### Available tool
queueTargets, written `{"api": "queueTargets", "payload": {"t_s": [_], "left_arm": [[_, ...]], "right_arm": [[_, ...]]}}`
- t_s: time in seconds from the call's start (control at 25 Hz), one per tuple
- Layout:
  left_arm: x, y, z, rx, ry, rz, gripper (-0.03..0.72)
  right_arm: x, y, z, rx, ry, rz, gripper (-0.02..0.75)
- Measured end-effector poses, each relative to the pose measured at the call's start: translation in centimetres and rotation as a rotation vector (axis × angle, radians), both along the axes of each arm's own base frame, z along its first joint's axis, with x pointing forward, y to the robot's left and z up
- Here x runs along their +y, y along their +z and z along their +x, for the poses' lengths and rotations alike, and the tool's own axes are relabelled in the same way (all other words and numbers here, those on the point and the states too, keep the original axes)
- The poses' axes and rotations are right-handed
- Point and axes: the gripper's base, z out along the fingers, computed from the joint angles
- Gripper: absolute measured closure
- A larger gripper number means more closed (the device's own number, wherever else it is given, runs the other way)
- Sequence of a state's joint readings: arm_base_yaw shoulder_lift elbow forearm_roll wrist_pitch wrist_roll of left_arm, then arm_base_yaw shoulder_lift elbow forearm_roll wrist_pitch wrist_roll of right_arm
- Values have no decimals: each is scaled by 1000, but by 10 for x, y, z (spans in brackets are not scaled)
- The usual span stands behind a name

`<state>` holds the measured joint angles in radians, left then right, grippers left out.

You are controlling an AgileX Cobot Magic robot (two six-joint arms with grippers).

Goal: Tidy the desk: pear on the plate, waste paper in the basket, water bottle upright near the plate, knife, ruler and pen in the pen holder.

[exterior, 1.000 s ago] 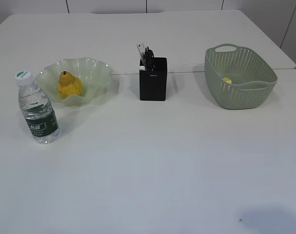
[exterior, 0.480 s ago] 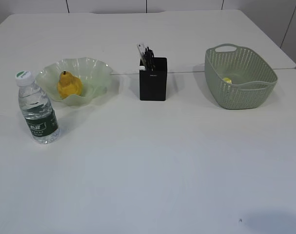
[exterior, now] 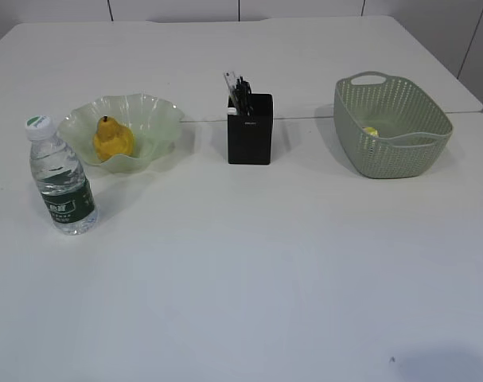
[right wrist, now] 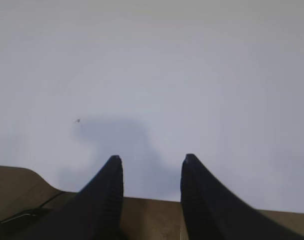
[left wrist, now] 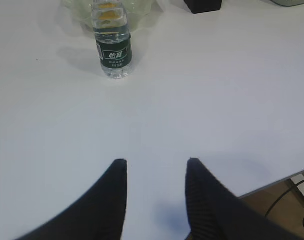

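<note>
White desk (exterior: 249, 270) seen with pale panelled wall behind; bottle (exterior: 60, 179) upright by plate (exterior: 157, 119). Left gripper (left wrist: 156, 167) and right gripper (right wrist: 150, 162) held apart, empty.

A lab-style test setup or plain office room; a large bare white surface (exterior: 249, 270) stands against pale panelled walls (exterior: 177, 8) with dark seams; a black pen holder (exterior: 250, 129) suggests desk work; loose cables (left wrist: 297, 200) trail on the brown floor (right wrist: 21, 185) past the surface's edge.
</note>
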<state>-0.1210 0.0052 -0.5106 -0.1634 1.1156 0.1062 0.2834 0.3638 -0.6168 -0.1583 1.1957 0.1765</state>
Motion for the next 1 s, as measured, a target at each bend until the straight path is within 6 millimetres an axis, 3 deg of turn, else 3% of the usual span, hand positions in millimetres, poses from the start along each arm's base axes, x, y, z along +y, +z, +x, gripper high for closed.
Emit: {"api": "queueTargets", "payload": {"t_s": [0.36, 1.0], "left_arm": [[0, 0, 0, 0, 0, 0, 414], [0, 0, 0, 0, -2, -3, 414]], "right_arm": [[2, -31, 4, 76, 30, -31, 419], [2, -33, 6, 61, 51, -64, 420]]}}
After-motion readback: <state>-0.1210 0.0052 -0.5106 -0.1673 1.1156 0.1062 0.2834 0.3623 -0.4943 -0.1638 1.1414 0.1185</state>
